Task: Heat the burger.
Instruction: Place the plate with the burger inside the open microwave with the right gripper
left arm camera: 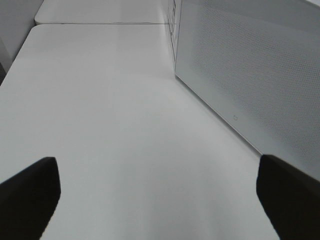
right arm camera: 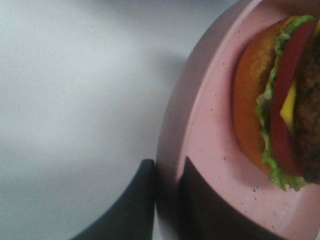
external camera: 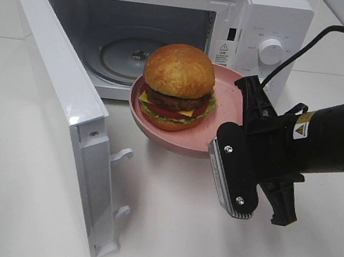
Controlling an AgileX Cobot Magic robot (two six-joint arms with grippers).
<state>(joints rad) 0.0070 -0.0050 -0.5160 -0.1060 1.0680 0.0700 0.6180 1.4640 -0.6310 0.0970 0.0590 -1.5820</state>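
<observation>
The burger (external camera: 177,86), with a golden bun, dark patty, cheese, tomato and lettuce, stands upright on a round pink plate (external camera: 226,104). My right gripper (external camera: 229,135) is shut on the plate's near right rim and holds it off the table, just in front of the open microwave (external camera: 261,26). In the right wrist view one finger of the right gripper (right arm camera: 167,195) lies under the rim and the other inside it, with the burger (right arm camera: 280,115) close by. My left gripper (left arm camera: 157,200) is open and empty over bare table, outside the microwave door (left arm camera: 250,75).
The microwave door (external camera: 57,88) stands swung wide to the left, its latch hooks pointing toward the plate. Inside the oven the glass turntable (external camera: 127,56) is bare. The control knob (external camera: 271,51) is on the right panel. White table (external camera: 21,210) spreads in front.
</observation>
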